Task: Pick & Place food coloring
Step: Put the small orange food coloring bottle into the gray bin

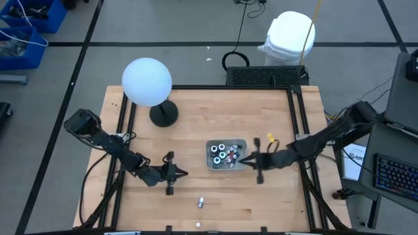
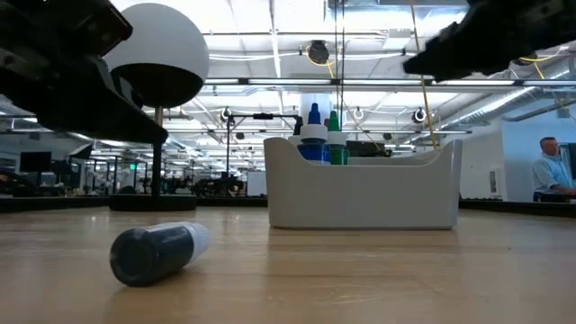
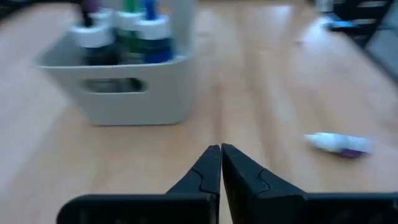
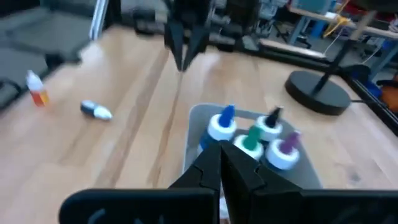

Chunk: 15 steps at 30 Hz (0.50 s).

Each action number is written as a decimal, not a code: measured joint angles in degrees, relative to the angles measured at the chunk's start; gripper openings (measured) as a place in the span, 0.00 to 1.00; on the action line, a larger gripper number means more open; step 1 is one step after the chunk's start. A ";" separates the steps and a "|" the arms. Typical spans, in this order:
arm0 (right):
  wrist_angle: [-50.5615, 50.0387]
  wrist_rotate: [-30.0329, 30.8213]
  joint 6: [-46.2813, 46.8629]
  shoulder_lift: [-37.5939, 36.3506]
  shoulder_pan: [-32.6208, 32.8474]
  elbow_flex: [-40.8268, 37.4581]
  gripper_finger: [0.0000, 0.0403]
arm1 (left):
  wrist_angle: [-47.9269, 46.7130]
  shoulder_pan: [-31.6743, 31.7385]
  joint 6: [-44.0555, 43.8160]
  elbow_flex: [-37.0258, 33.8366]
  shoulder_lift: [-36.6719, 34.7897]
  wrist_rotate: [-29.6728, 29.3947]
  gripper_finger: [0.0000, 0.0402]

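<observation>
1. While the tray (image 1: pixel 210 145) stands right of the table's (image 1: pixel 196 117) centre, holding several upright bottles (image 1: pixel 224 154), two stragglers remain outside it; one bottle (image 1: pixel 201 202) lies on its side near the front edge, and a small orange-filled one (image 4: pixel 35 88) stands close to that edge as well, its exact spot unclear.
2. Left gripper (image 1: pixel 177 173) hangs above the table, left of the tray and behind the lying bottle, fingers pinched together on nothing; right gripper (image 1: pixel 247 158) sits at the tray's right rim, also pressed closed and empty.
3. Judged from this, the step in hand is the fetch of the lying bottle, and the left arm is the nearer one.
4. Doing it well probably means spreading the fingers before descending, since closed tips would only nudge the bottle and set it rolling.
5. Fingers are best set across the round body, not along it, low enough to catch the barrel squarely.
6. On release, the bottle should go into a free gap in the tray; crowded caps there could tip if struck.
7. A lamp (image 1: pixel 147 83) stands toward the back-left corner, well apart from the work.
</observation>
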 joint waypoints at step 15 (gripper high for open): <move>-16.95 -11.75 -4.74 36.57 4.20 38.83 0.01 | -4.37 -4.66 9.39 5.53 0.02 3.83 0.05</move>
